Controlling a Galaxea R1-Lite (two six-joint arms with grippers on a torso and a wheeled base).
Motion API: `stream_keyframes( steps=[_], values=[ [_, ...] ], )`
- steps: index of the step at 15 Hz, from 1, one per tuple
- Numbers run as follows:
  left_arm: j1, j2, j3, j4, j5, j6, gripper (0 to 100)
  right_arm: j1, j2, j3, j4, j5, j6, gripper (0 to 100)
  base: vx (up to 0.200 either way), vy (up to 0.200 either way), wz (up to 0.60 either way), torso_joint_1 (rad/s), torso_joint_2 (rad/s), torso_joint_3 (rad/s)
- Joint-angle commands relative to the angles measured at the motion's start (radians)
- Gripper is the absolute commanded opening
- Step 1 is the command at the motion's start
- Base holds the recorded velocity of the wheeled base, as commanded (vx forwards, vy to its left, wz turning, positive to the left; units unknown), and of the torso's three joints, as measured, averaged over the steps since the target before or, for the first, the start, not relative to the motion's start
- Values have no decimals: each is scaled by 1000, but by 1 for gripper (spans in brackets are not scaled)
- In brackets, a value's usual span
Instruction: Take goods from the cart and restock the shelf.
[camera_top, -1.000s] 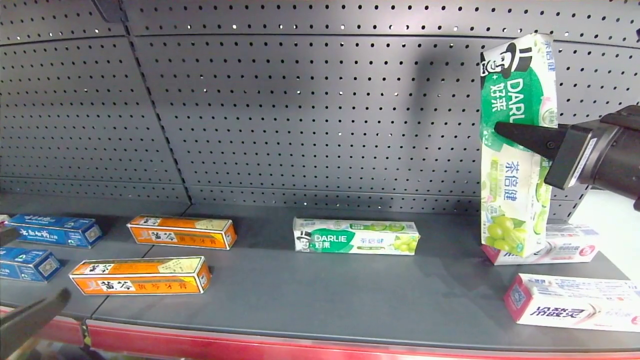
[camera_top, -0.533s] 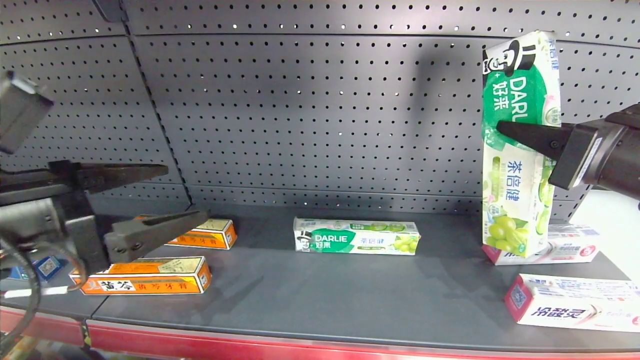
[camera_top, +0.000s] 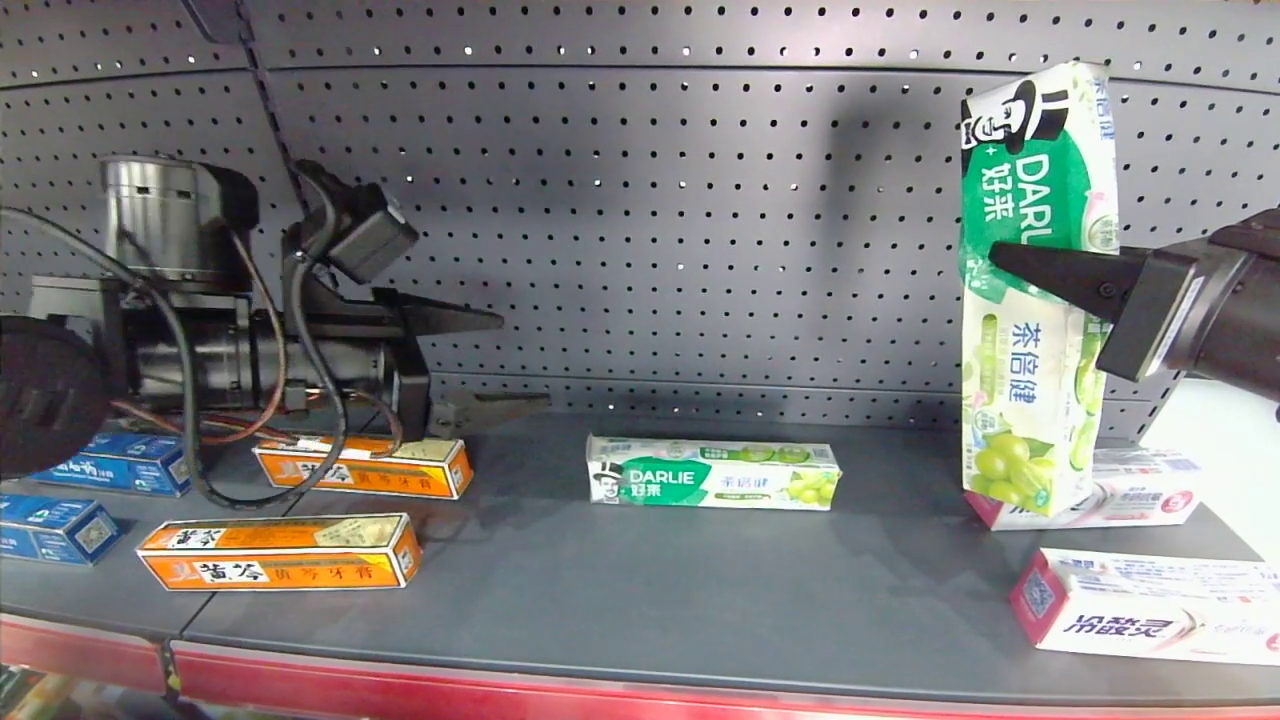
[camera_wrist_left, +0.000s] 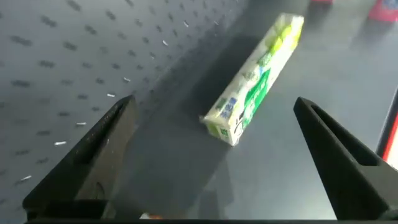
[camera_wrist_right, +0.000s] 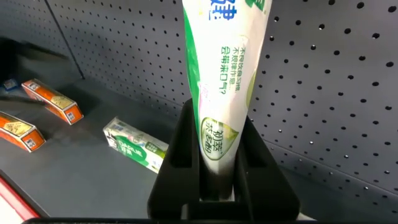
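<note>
My right gripper is shut on a green toothpaste box, which it holds upright above the right part of the grey shelf; the same box runs up between the jaws in the right wrist view. A second green toothpaste box lies flat at mid shelf, and the left wrist view has it ahead of the jaws. My left gripper stands open above the orange boxes, its tips pointing toward that lying box.
Two orange boxes lie left of centre, blue boxes at the far left. White-and-red boxes lie at the right. A pegboard wall backs the shelf; a red strip marks its front edge.
My left arm has swung in from the lower left corner over the orange boxes toward mid shelf, its gripper open. The right gripper keeps the upright box nearly still.
</note>
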Motion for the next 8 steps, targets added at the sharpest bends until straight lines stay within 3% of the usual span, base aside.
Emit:
stream_keyframes(
  steps=[1, 3, 5, 8],
  values=[
    [2, 119, -27, 4, -19, 13, 100, 1, -1, -1, -1, 1, 1, 0, 0, 0, 0, 0, 0, 0],
    [-17, 127, -57, 13, -75, 13, 100, 1, -2, 2, -1, 1, 1, 0, 0, 0, 0, 0, 0, 0],
    [-46, 147, -83, 18, -83, 13, 100, 0, -2, -1, -1, 10, 1, 0, 0, 0, 0, 0, 0, 0],
    [-84, 181, -97, 19, -17, 16, 100, 0, -1, 2, -1, 25, 1, 0, 0, 0, 0, 0, 0, 0]
  ],
)
